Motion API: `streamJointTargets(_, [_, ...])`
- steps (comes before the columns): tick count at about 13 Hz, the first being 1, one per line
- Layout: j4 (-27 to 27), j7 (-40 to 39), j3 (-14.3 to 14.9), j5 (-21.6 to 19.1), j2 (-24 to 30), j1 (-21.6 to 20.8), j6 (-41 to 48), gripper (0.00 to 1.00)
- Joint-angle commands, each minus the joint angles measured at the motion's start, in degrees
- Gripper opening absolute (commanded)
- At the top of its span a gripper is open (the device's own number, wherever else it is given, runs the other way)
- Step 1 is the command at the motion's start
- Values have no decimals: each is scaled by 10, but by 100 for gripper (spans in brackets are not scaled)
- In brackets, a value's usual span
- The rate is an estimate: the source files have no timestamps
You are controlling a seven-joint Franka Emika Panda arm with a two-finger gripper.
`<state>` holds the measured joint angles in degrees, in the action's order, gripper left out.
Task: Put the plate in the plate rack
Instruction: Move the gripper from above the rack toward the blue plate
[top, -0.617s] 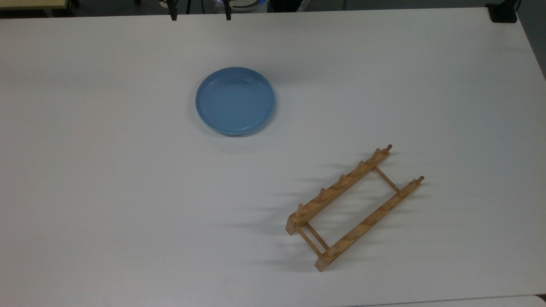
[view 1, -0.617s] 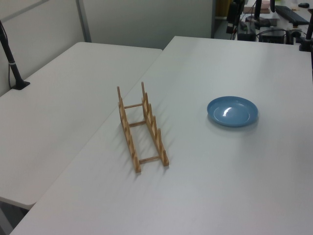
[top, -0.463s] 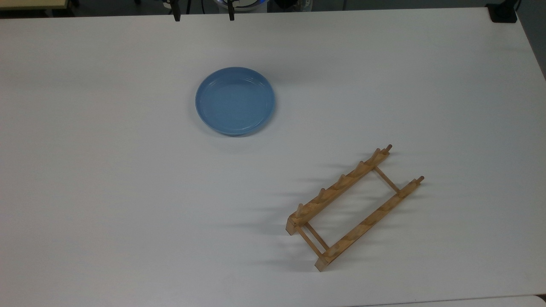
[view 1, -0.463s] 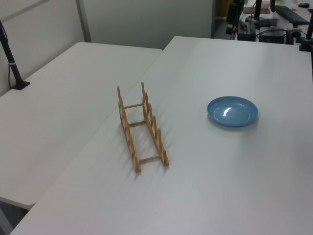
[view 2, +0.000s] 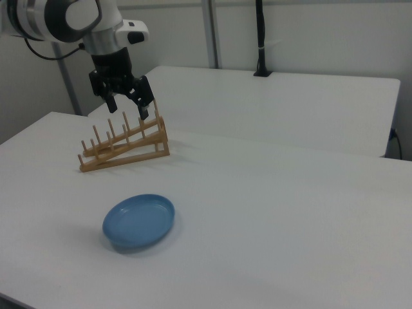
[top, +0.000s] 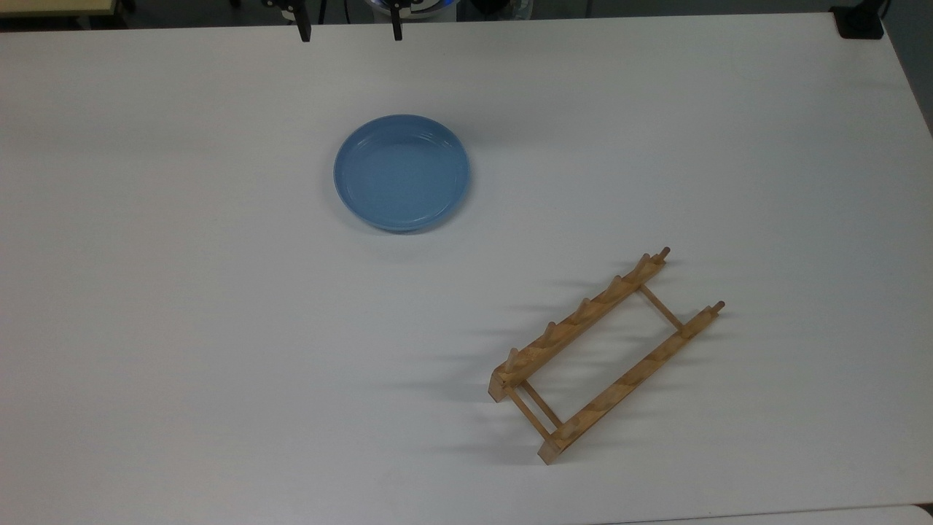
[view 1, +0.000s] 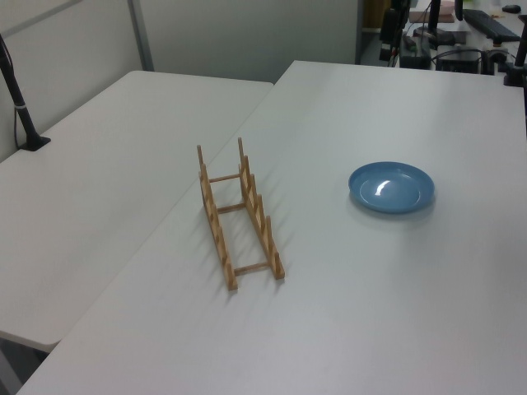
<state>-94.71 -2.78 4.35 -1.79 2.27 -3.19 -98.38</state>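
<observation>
Light-blue and untouched, the plate point(top: 401, 173) lies flat on the white table point(top: 182, 328), right way up with its raised rim showing, so none of your task is done yet. The plate rack point(top: 603, 355) stands well apart from it — down and toward the top view's right — and every slot between its upright pegs is free. Your pincer point(view 2: 128, 103) hangs in the air with its two fingers spread and nothing between them; in the top view its fingertips point(top: 349, 30) poke in at the upper edge, above the table's far side and short of the plate. In the right view it seems to overlap the rack, but the top view puts it well away from the rack. What remains is the whole job, as I judge it: bring the pincer down to the plate's rim, close on it, lift, tip the plate on edge and lower it between two pairs of pegs. The rim is shallow and the plate sits flush on the table — expect the grasp to be the fiddly part, and the light rack may slide if you nudge it.
</observation>
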Motion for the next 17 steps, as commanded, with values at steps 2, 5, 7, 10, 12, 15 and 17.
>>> streamJointTargets(2, [4,12,-6,-1,2,3,18,100])
streamJointTargets(5, [3,2,-6,-1,2,3,18,100])
streamJointTargets(7, [-7,-74,-6,0,2,4,19,100])
streamJointTargets(10, [-6,-187,-5,3,5,17,68,100])
streamJointTargets(12, [-8,-191,-5,8,8,23,100,100])
streamJointTargets(15, [-56,-194,-5,50,-5,50,76,100])
streamJointTargets(17, [-110,-192,-5,50,-13,61,12,100])
